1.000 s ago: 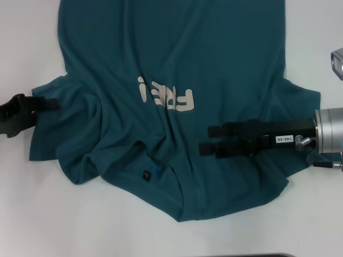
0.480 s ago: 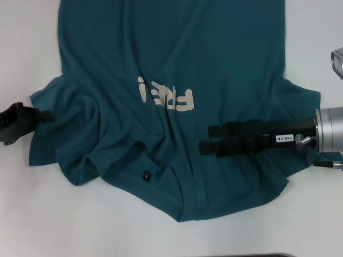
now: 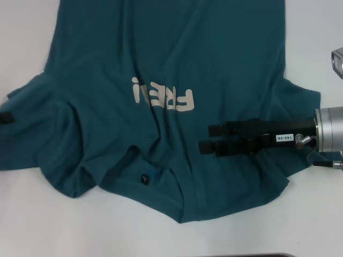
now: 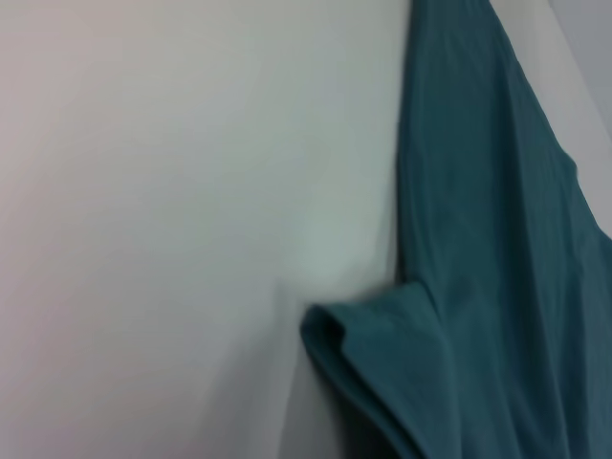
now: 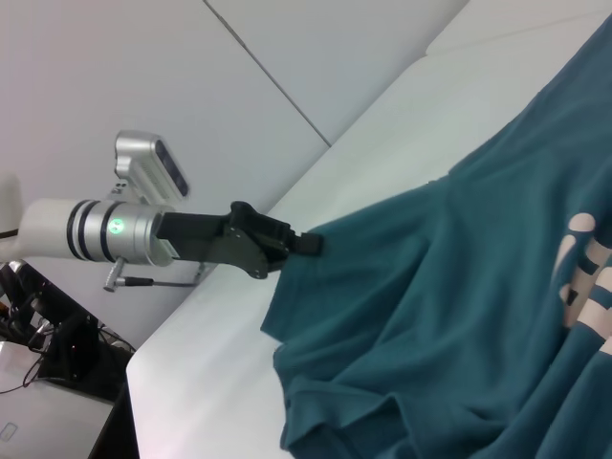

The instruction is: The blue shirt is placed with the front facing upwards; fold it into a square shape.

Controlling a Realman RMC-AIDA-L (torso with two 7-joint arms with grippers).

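The blue shirt [image 3: 171, 53] lies front up on the white table, its off-white "FREE!" letters [image 3: 163, 96] upside down in the head view and the small black neck tag [image 3: 144, 178] near the front edge. My left gripper [image 5: 308, 245] is shut on the edge of the left sleeve. In the head view only a black tip of the left gripper [image 3: 5, 118] shows at the left border. My right gripper [image 3: 210, 139] rests low over the shirt's right chest area, fingers apart with nothing between them. The left wrist view shows the sleeve [image 4: 497, 239] stretched over the table.
White table [image 3: 300, 225] surrounds the shirt at the front and right. A grey camera block [image 3: 337, 63] sits at the right edge. Beyond the table's left end stand cables and equipment [image 5: 48, 354], with a wall behind.
My left gripper has moved left, almost out of the head view, dragging the left sleeve outward so it lies wider. The right arm has not moved.
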